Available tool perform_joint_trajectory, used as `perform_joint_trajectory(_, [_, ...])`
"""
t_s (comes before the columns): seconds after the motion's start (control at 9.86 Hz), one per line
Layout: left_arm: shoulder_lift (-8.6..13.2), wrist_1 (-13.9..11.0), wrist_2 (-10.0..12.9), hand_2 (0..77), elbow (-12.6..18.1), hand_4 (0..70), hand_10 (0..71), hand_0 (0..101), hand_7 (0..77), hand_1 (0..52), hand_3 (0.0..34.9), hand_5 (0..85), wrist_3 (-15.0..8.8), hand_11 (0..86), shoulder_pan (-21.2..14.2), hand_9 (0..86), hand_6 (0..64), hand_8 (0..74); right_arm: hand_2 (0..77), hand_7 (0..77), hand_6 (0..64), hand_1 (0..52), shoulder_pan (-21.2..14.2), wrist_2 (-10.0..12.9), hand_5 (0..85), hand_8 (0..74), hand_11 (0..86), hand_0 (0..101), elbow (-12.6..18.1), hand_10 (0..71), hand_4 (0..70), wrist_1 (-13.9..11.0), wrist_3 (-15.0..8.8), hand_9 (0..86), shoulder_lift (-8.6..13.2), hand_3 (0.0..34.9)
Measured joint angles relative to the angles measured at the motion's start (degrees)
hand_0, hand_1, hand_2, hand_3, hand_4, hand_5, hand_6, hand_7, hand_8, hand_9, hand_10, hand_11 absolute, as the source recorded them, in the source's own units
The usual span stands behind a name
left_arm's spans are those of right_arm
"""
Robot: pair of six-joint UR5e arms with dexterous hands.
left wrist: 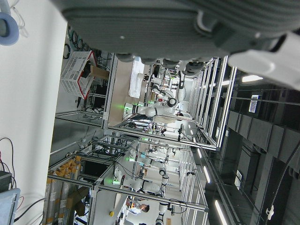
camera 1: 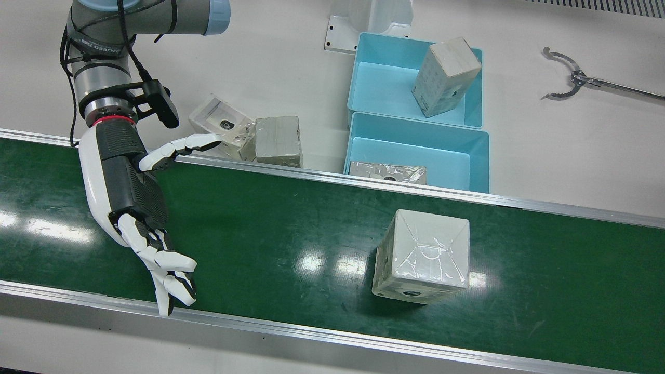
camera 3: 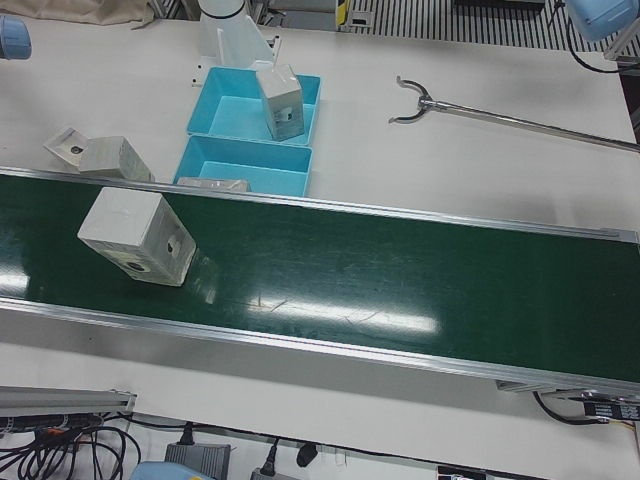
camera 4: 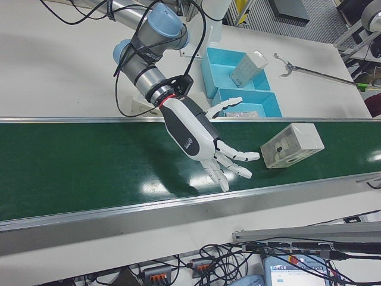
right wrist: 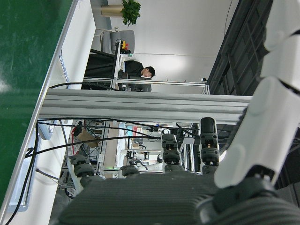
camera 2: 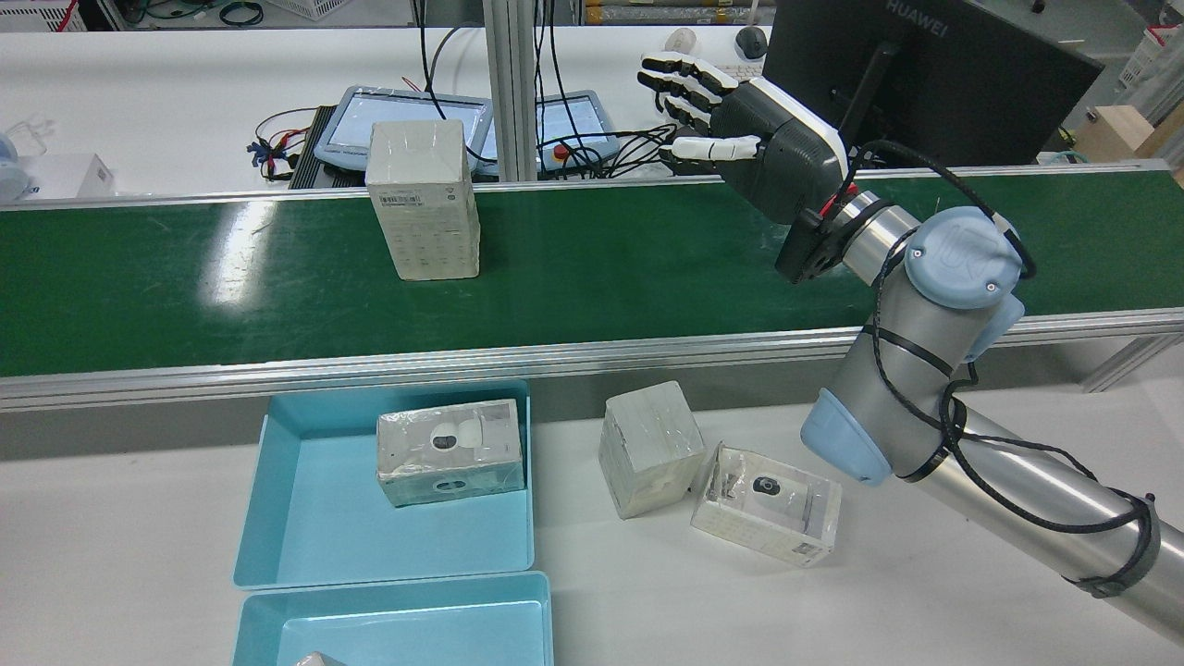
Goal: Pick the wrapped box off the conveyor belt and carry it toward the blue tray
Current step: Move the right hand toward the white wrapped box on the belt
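Green conveyor belt [camera 1: 311,218] crosses the white table [camera 1: 571,156]. Wrapped box [camera 1: 422,256] stands upright on the belt, near the blue tray [camera 1: 470,156]. Right hand [camera 1: 140,208] hovers over the belt well apart from it, fingers spread, empty. Left hand's state: cannot tell.

A green conveyor belt [camera 1: 311,228] crosses the frame on a slant. The wrapped box [camera 1: 422,257] stands on it right of centre. At left, the right hand [camera 1: 140,208] hangs over the belt with fingers spread, holding nothing. Above the belt, on the white worktop [camera 1: 571,156], sit two blue trays [camera 1: 480,156], each containing a wrapped package. Two more packages [camera 1: 249,136] lie upper left of centre. A grabber tool [camera 1: 576,79] lies upper right.
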Motion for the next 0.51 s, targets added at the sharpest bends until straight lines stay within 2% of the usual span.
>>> perform_joint_trajectory(0.51, [0.0, 0.0, 0.0, 0.5, 0.0, 0.0, 0.5, 0, 0.5, 0.0, 0.0, 0.5, 0.0, 0.0, 0.0, 0.0, 0.0, 0.5, 14.7, 10.9, 0.5, 8.2, -0.81, 0.02, 22.4, 0.0, 7.6, 40, -0.43, 4.9, 11.5, 0.03, -0.03, 1.1, 0.0, 29.9])
